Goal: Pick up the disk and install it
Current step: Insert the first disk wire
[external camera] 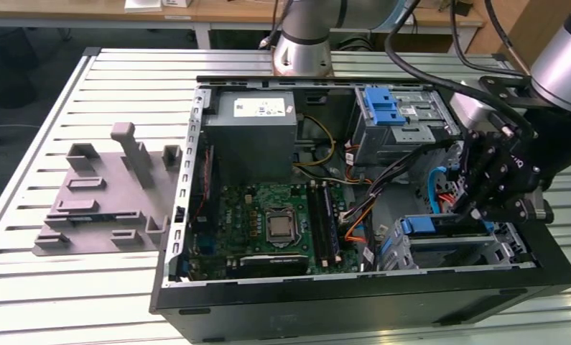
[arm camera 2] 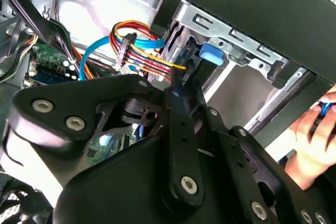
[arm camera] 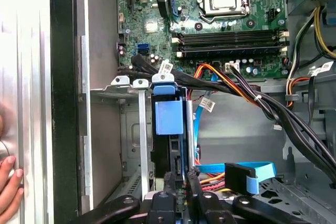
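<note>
On the exterior view's left, one grey fixture plate [external camera: 108, 194] is seen lying on the slatted worktop [external camera: 36, 287], well apart from the work. In the middle, one open computer case [external camera: 362, 302] is laid on its side, with one motherboard [external camera: 271, 223] and one grey power supply box [external camera: 256, 133] exposed. Toward the exterior view's right, two drive cages are counted: an upper one with a blue latch [external camera: 386, 108], and a lower drive cage [external camera: 462, 248] beside which the gripper [external camera: 491, 194] is lowered.

The disk [arm camera: 169, 129] is seen in the first wrist view standing on edge in a slot of the lower cage, its blue carrier tab [arm camera 2: 212, 53] level with the cage's mouth in the second wrist view. It is judged that pickup and most of the insertion are done; whether the disk is fully seated cannot be told. The fingers [arm camera: 169, 182] are drawn close together against the disk's near edge; whether they pinch it or merely press on it cannot be told.

At the frame edge, one person's hand [arm camera: 8, 182] is seen over the worktop beside the case.
</note>
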